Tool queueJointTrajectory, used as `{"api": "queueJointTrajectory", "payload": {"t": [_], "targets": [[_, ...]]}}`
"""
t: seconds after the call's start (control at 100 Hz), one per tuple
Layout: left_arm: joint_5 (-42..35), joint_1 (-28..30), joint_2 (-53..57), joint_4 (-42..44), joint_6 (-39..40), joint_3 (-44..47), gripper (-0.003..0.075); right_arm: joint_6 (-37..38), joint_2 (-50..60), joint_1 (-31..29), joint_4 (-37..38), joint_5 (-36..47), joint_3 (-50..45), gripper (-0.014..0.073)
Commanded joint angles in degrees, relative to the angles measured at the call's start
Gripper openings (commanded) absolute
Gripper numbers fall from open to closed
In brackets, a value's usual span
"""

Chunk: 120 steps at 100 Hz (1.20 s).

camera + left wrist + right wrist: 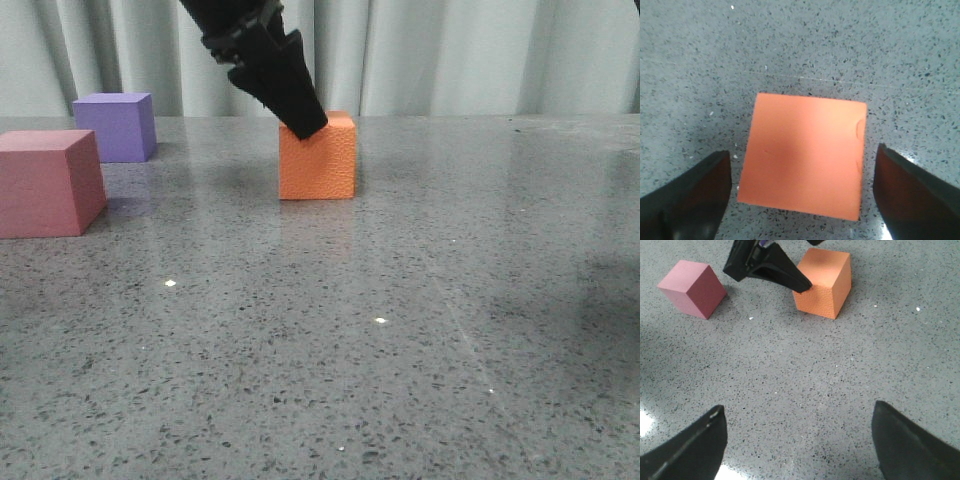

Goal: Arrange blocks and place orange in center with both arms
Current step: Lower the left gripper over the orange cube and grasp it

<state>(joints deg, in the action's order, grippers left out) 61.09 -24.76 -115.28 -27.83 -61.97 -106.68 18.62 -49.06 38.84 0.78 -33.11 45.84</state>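
Black and pointed, the left tool (802,195) is seen spread wide over the orange cube (805,155), one finger (690,200) on each side of it, and a gap of speckled grey is visible between each finger and the cube's edges in the left wrist view. Nothing is gripped. In the front view the left tool (300,120) is seen coming down at a slant from above, its tip shown at the upper near edge of the orange cube (318,158); whether contact is made there cannot be told. The orange cube is found standing flat on the grey stone surface (400,330), near the middle and toward the back.

The right tool (797,440) is seen parted too, with nothing between its fingers (687,450) but bare surface, and it is held well apart from the cubes.

Out to the left, the pink cube (45,183) is found at the edge of the front view, and the purple cube (116,126) is seen behind it, farther back. Both are kept well apart from the orange one. A pale curtain (450,50) is hung behind the surface.
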Motion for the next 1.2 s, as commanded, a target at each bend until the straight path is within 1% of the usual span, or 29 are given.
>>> {"api": "queueJointTrajectory", "payload": {"t": [0.0,0.63,0.68,0.75,0.87,1.01,1.09,1.19], "targets": [[-2.71,-0.68,2.45,-2.65,0.02,-1.91,0.0558,-0.61,0.70,-0.09,-0.04,3.71,1.29,0.0594],[-2.66,-0.68,0.97,-2.65,-1.03,-1.91,0.0547,-0.61,0.70,-0.09,-0.09,3.33,1.29,0.0594],[-2.66,-0.68,0.97,-2.65,-1.03,-1.91,0.0526,-0.61,0.70,-0.09,-0.09,3.33,1.29,0.0594],[-2.66,-0.68,0.97,-2.65,-1.03,-1.91,0.0474,-0.61,0.70,-0.09,-0.09,3.33,1.29,0.0594],[-2.66,-0.68,0.97,-2.72,-1.03,-1.91,0.0330,-0.61,0.70,-0.09,-0.09,3.33,1.29,0.0594],[-2.66,-0.68,0.97,-2.72,-1.03,-1.91,0.0193,-0.61,0.70,-0.09,-0.09,3.33,1.29,0.0594],[-2.66,-0.56,0.97,-2.72,-1.03,-2.00,0.0150,-0.61,0.70,-0.09,-0.09,3.33,1.29,0.0594],[-2.66,-0.56,1.58,-2.72,-1.03,-2.00,0.0146,-0.61,0.70,-0.09,-0.09,3.33,1.29,0.0594]]}}
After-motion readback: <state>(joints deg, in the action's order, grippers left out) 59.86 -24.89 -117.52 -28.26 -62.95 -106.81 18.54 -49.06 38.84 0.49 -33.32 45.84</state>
